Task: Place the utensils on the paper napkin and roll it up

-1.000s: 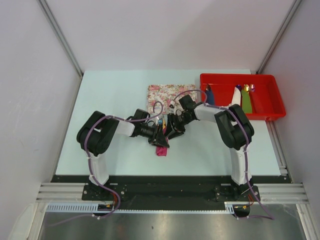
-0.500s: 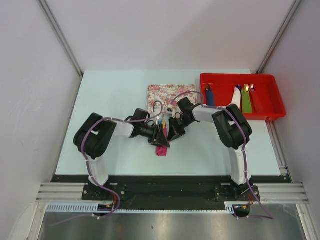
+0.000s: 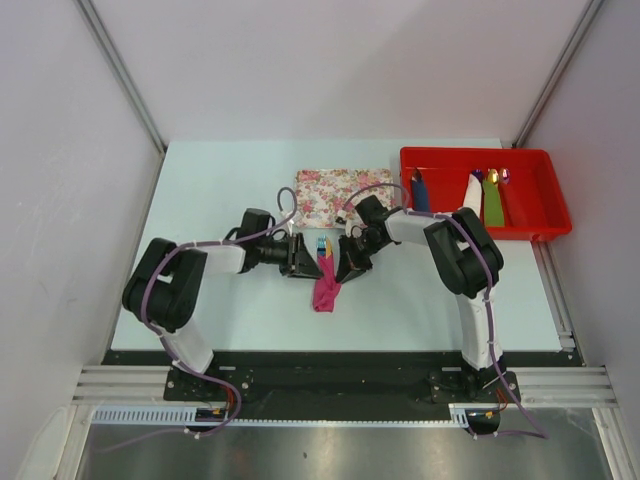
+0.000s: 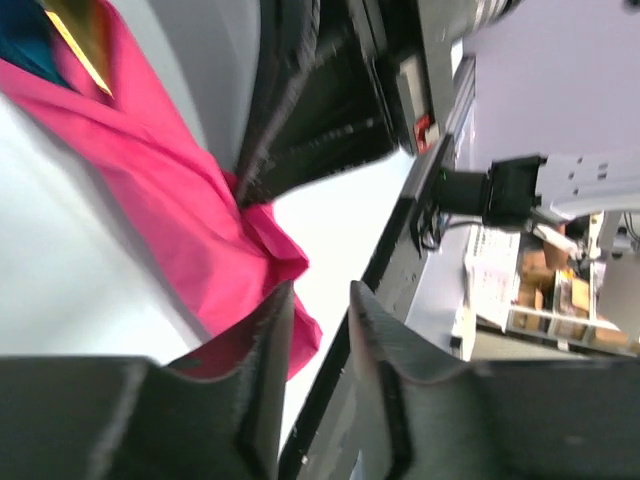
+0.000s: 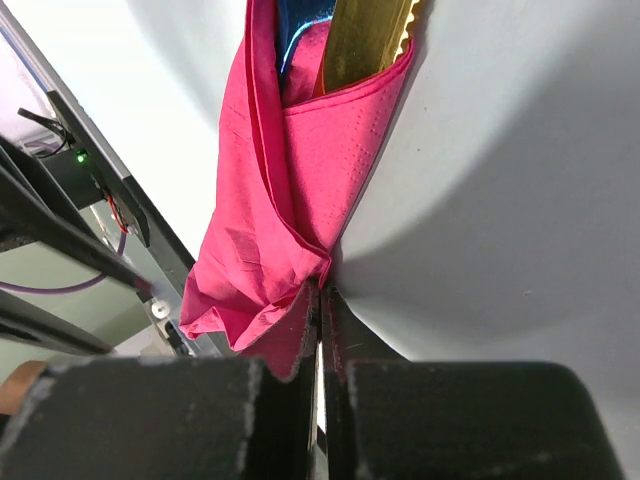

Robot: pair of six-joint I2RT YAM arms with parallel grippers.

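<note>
You're looking at a thin matt paper napkin (image 5: pixel 290 200), creased and faintly dimpled, a shiny gold metallic knife (image 5: pixel 365 45), a glossy blue fork (image 5: pixel 300 25), a right gripper (image 5: pixel 322 300) of scuffed matt black plastic, a smooth matt table (image 3: pixel 220 190) and a glossy red plastic bin (image 3: pixel 480 153).

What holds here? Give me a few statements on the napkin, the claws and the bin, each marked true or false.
1. The paper napkin is wrapped around the gold knife and the blue fork. True.
2. The right claw is wide open. False: it is shut, pinching a fold of the napkin.
3. The napkin lies on the floral tray. False: it lies on the bare table, nearer the arms than the tray.
4. The red bin holds rolled bundles. True.
5. The left claw is slightly open, with nothing between its jaws. True.
</note>
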